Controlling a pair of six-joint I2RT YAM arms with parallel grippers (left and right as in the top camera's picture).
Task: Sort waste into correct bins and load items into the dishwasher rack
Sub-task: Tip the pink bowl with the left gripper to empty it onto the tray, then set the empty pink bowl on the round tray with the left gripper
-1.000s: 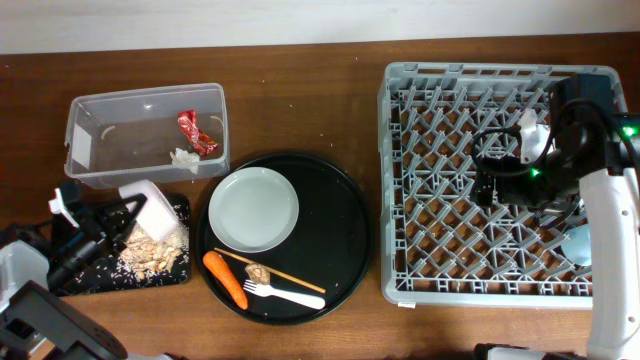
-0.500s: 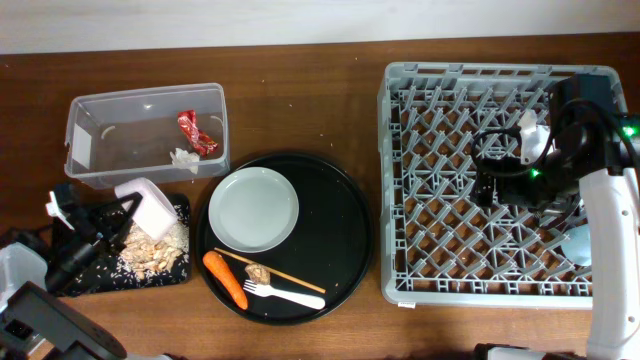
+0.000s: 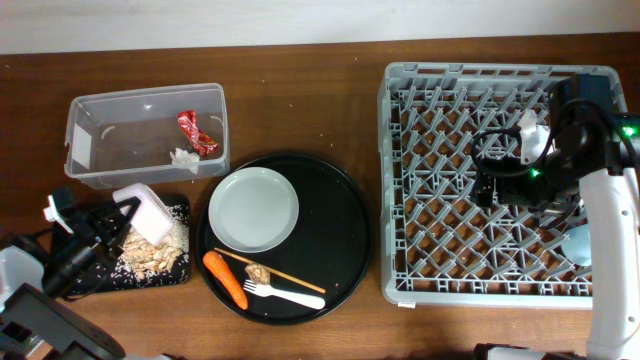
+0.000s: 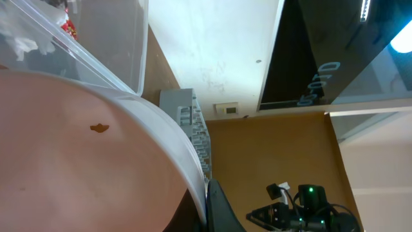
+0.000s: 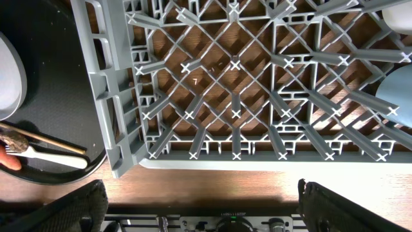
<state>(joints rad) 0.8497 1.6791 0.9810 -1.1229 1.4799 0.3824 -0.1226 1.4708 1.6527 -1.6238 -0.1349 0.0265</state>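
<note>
Left claw [image 3: 122, 210] is clamped tight on the rim of the white bowl [image 3: 147, 212], which is tipped on its side. My right claw [image 5: 201, 193] is spread wide, with nothing between its 2 fingers.

It hovers over the dishwasher rack [image 3: 440, 240], which fills the 3 o'clock side of the counter [image 3: 300, 100]. The round black tray [image 3: 340, 230] lies at 6 o'clock. The clear tub [image 3: 100, 110] sits at 10 o'clock, and the shallow black tray [image 3: 180, 207] is just below it at 8 o'clock, under the tipped bowl.

The white plate [image 3: 253, 208] rests at 10 o'clock on the round tray. The blue cup [image 3: 580, 243] sits at the rack's 4 o'clock, partly behind my right arm.

On the round tray the carrot [image 3: 226, 279] lies at 7 o'clock and the white fork [image 3: 290, 295] at 6 o'clock. The thin chopsticks [image 3: 290, 278] slant just above the fork.

Inside the tub, the red wrapper [image 3: 197, 130] lies at 3 o'clock and the white tissue [image 3: 183, 157] at 5 o'clock. The small brown scrap [image 3: 260, 272] sits between the chopsticks and the fork. Beige crumbs [image 3: 150, 255] are heaped on the shallow tray.
</note>
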